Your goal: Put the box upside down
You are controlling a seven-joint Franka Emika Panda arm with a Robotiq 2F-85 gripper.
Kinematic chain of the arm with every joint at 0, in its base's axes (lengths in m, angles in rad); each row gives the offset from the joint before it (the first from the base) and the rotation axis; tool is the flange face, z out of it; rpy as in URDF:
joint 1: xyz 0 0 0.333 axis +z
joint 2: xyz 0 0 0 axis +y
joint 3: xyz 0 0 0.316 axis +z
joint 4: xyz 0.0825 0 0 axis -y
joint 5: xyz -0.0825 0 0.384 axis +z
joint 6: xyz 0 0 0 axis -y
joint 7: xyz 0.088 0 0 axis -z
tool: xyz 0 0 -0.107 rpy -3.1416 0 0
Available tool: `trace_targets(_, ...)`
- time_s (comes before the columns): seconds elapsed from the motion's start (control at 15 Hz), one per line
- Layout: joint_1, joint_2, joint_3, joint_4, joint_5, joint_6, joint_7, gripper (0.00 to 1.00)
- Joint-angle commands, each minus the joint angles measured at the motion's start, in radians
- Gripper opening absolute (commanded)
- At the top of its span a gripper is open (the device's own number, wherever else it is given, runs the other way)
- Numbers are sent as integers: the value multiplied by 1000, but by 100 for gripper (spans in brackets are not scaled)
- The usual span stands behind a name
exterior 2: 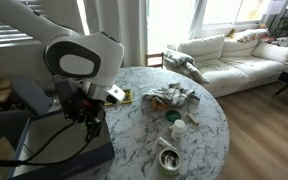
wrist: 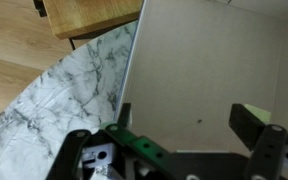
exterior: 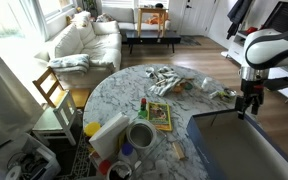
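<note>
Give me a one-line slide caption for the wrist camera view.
Open tool above the dark grey box, close to its rim, with the marble table alongside.

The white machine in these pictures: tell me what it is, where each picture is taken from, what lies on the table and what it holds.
The white machine is a robot arm that ends in a two-fingered gripper. Two pictures come from cameras standing in the room. The third looks down from the arm's wrist. On the round marble table lie a yellow-and-green packet, a white carton and smaller clutter. A large dark grey box sits at the table's edge. In the wrist view the gripper is open above the box, near its rim, and holds nothing.
</note>
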Motion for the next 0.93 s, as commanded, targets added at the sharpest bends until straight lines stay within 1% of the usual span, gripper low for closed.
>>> trace_targets(0.0,-6,0,6,2,0,-2,0,100)
trace_targets(0.33,-21,25,-8,-2,-17,-28,-108,100)
trace_targets(0.53,-39,48,-21,-2,-70,-35,-147,100)
trace_targets(0.67,-54,65,-31,0,-75,-25,-170,100)
trace_targets(0.87,-73,90,-40,-7,-39,-15,-229,100)
